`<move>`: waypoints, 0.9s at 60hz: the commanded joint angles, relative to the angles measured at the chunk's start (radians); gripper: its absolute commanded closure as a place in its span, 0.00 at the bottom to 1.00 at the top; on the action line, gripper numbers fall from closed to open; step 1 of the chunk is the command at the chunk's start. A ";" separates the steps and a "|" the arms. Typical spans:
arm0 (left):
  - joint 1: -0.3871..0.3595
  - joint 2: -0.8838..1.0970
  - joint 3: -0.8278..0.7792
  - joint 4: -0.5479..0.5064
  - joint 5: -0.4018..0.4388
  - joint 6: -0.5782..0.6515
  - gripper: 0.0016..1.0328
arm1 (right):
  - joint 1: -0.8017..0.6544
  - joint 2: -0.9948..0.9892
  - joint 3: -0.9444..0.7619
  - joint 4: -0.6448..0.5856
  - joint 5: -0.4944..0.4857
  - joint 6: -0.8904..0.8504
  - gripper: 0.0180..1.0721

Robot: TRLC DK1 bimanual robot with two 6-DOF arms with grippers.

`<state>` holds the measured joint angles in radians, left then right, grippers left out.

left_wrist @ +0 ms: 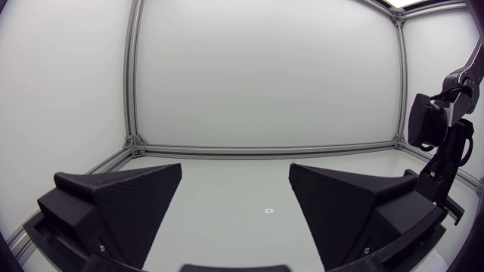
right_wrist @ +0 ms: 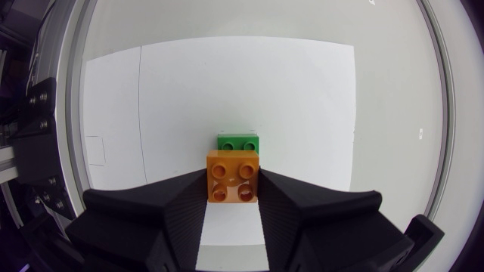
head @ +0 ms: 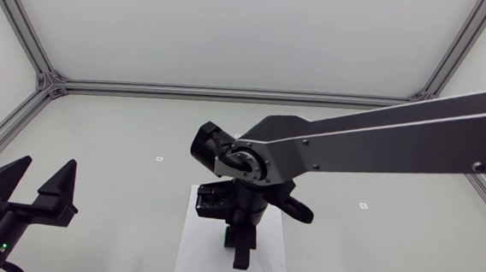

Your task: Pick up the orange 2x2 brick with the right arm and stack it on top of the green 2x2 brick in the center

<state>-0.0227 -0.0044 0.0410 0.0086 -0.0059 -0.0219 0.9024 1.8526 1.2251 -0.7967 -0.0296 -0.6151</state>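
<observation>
In the right wrist view the orange 2x2 brick (right_wrist: 234,172) sits between my right gripper's (right_wrist: 233,185) fingers, which press on it from both sides. The green 2x2 brick (right_wrist: 238,142) shows just past the orange one, partly covered by it, on a white sheet (right_wrist: 302,98). I cannot tell whether the two bricks touch. In the head view my right arm comes in from the right and its gripper (head: 240,249) points down over the white sheet (head: 196,253); both bricks are hidden under it. My left gripper (head: 44,189) stands open at the left, holding nothing.
Aluminium frame rails (head: 229,92) edge the table at the back and sides. My right arm's wrist (left_wrist: 442,143) shows beside the left gripper (left_wrist: 234,200) in the left wrist view. Small markers (head: 159,158) dot the white tabletop.
</observation>
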 commanded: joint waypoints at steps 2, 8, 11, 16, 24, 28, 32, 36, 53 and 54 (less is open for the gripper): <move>0.003 -0.008 -0.041 -0.015 0.004 0.013 0.04 | 0.007 0.028 0.027 -0.007 0.003 -0.031 0.95; 0.003 -0.008 -0.041 -0.015 0.004 0.013 0.04 | 0.009 0.031 0.031 -0.007 0.010 -0.034 0.95; 0.003 -0.008 -0.041 -0.015 0.004 0.013 0.04 | 0.009 0.031 0.031 -0.007 0.011 -0.037 0.95; 0.003 -0.008 -0.041 -0.015 0.004 0.013 0.04 | 0.009 0.037 0.033 -0.007 0.011 -0.040 0.95; 0.003 -0.008 -0.041 -0.015 0.004 0.013 0.04 | 0.009 0.045 0.034 -0.007 0.013 -0.044 0.95; 0.003 -0.008 -0.041 -0.015 0.004 0.013 0.04 | 0.009 0.050 0.037 -0.007 0.013 -0.044 0.95; 0.003 -0.008 -0.041 -0.015 0.004 0.013 0.04 | 0.009 0.054 0.040 -0.006 0.013 -0.046 0.95; 0.003 -0.008 -0.041 -0.015 0.004 0.013 0.04 | 0.009 0.057 0.042 -0.006 0.013 -0.046 0.95; 0.003 -0.008 -0.041 -0.015 0.004 0.013 0.04 | 0.009 0.066 0.042 0.002 0.013 -0.046 0.95; 0.003 -0.008 -0.041 -0.013 0.004 0.013 0.04 | 0.009 0.066 0.042 0.002 0.013 -0.046 0.95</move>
<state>-0.0227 -0.0044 0.0410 0.0086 -0.0055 -0.0223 0.9028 1.8904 1.2514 -0.7910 -0.0219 -0.6376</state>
